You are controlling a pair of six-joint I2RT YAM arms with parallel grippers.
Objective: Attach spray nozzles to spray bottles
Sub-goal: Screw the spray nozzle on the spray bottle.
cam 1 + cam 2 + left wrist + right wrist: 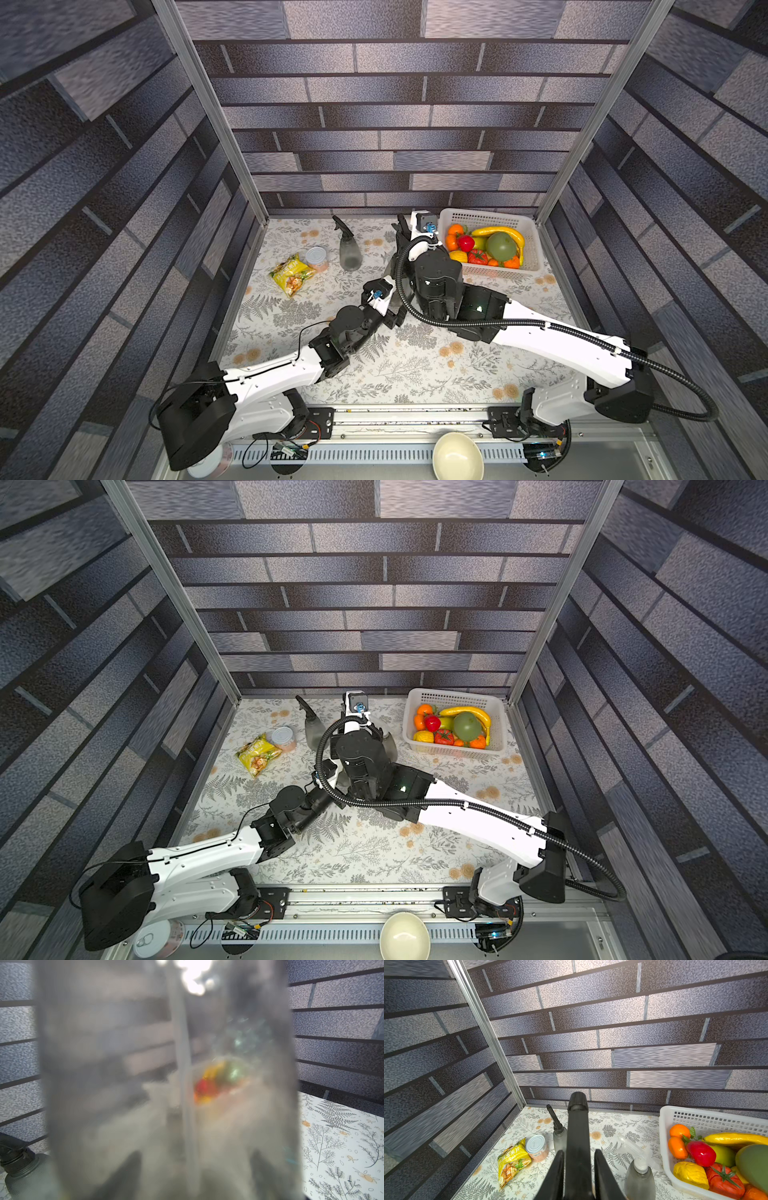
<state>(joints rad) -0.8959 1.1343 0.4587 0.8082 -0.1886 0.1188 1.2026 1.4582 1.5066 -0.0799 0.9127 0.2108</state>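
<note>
My left gripper (195, 1159) is shut on a smoky grey spray bottle (104, 1064) that fills the left wrist view, with its dark fingers (133, 1161) showing blurred through the plastic. A pale dip tube (182, 1064) runs down inside this bottle. My right gripper (579, 1151) is shut on a black spray nozzle (577, 1118), near the table's back in a top view (401, 226). A second bottle with a black nozzle on it (349, 249) stands at the back. A third bottle with a translucent white nozzle (640, 1178) stands next to the basket.
A white basket (490, 216) of plastic fruit sits at the back right. A yellow snack bag (291, 274) and a silver-lidded can (316, 257) lie at the back left. A cream bowl (457, 457) rests below the front rail. Walls close three sides.
</note>
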